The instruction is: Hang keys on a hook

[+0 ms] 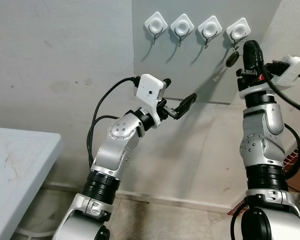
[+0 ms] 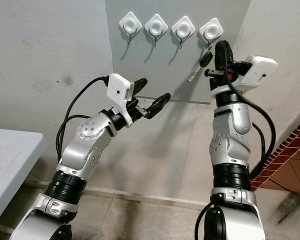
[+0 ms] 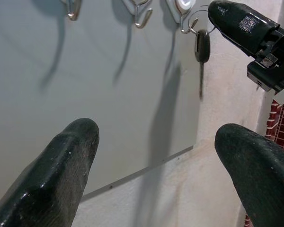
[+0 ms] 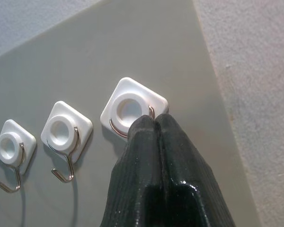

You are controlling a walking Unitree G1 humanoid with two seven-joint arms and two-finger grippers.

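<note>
Four white hooks sit in a row on a grey panel (image 1: 190, 65) fixed to the wall. The right gripper (image 1: 252, 50) is raised up close to the rightmost hook (image 1: 238, 30). In the right wrist view its two fingers (image 4: 146, 142) are pressed flat together, tips just in front of the metal loop at the lower edge of that hook's white base; nothing can be seen between them.

The key (image 1: 233, 59) has a black head and hangs just below the rightmost hook, right beside the right gripper's fingertips on the robot's left of them. In the left wrist view the key's ring (image 3: 195, 21) is looped at the hook's wire and the blade points straight down against the panel, with the right gripper's fingertips on the ring. The key hangs outside the closed jaws, but its ring is held between the fingertips.

The left gripper (image 1: 177, 97) is held lower, well away from the key, pointing toward the panel. Its fingers (image 3: 61, 161) are spread wide apart with nothing between them.

A white table (image 1: 15, 165) stands at the robot's left.
</note>
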